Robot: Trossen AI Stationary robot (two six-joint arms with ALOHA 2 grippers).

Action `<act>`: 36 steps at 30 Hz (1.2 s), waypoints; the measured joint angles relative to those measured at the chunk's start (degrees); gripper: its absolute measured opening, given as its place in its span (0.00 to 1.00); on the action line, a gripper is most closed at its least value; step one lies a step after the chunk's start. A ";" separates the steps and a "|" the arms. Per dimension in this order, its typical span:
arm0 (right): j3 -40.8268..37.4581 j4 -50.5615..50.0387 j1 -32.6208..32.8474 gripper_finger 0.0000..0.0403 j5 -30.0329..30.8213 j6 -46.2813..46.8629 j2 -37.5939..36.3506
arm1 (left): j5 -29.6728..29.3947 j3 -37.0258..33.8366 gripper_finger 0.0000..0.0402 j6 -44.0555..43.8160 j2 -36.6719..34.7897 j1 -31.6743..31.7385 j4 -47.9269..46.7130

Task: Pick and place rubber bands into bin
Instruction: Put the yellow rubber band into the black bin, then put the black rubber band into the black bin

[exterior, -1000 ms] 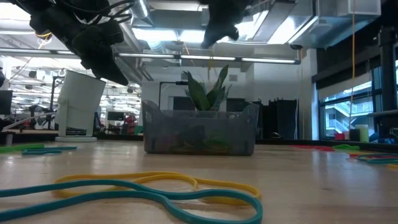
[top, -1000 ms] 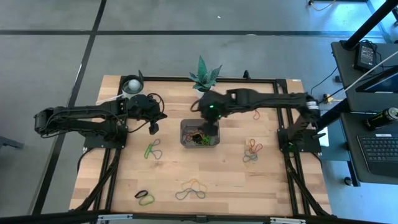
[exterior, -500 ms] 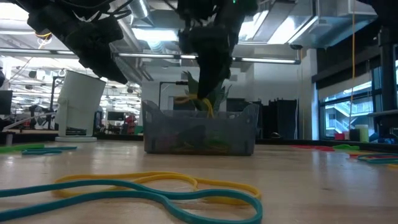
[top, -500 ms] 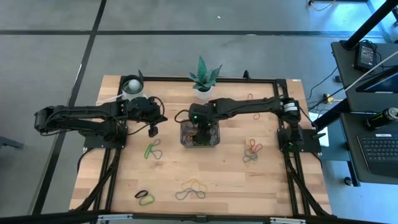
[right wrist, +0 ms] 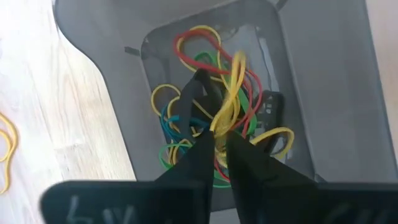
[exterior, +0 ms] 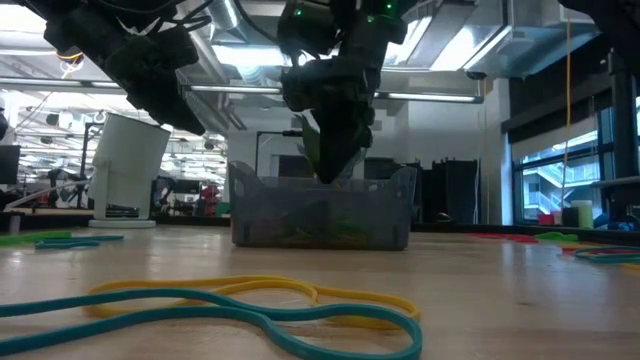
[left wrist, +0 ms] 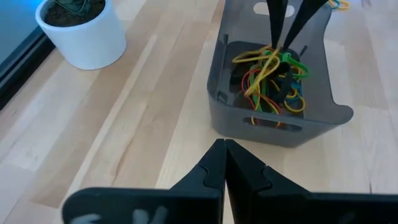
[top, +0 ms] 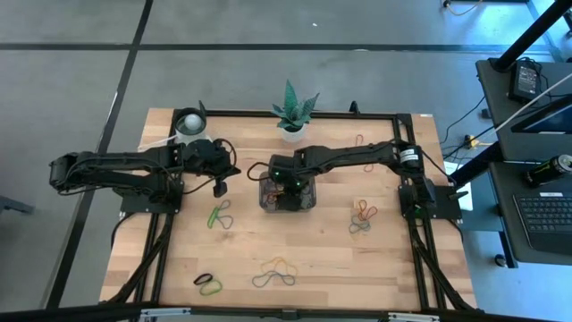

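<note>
The bin (top: 266, 200), a dark grey tray, stands mid-table and holds a tangle of rubber bands (right wrist: 186, 134) in yellow, red, green and blue. My right gripper (right wrist: 219, 142) points steeply down inside the bin (left wrist: 273, 118), its fingers a little apart, with a yellow rubber band (right wrist: 229, 93) running between the tips. In the low view it (exterior: 335, 175) dips behind the bin's rim. My left gripper (left wrist: 224, 146) (top: 219, 188) hangs shut and empty above the table, left of the bin. My right gripper comes at the pile from above, inside the bin. One strand of the yellow rubber band (right wrist: 221, 124) lies in the narrow gap between its fingertips and the rest rests on the pile. I cannot tell whether the fingers touch it.
Loose rubber bands lie on the wood: green ones (top: 220, 215) left of the bin, black and green (top: 208, 283) and yellow and teal (top: 274, 273) near the front edge, a mixed group (top: 362, 216) at the right. A potted plant (top: 291, 114) and a white cup (top: 189, 123) stand at the far edge.
My right gripper has come down from well above the bin into it, shifting toward the near edge and tipping more steeply down. The yellow band that hung below its fingers over the rim half a second ago is now down inside the bin.
</note>
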 joint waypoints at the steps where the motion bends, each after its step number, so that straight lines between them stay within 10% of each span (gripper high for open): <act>1: 0.00 -0.31 0.00 0.14 0.00 -0.02 0.00 | 0.00 0.00 0.00 -0.06 0.00 0.00 0.00; 16: -2.20 -5.40 -0.20 0.20 0.18 -7.67 -12.50 | -1.65 2.68 0.00 -0.58 0.00 -3.57 -0.01; 27: -36.34 7.96 -0.35 0.05 2.76 7.21 -46.72 | -16.70 13.99 0.00 -6.78 2.07 -16.96 -11.70; 36: -55.07 9.95 0.00 0.03 7.88 20.97 -70.09 | -22.60 30.86 0.00 -18.85 17.89 -31.21 -29.12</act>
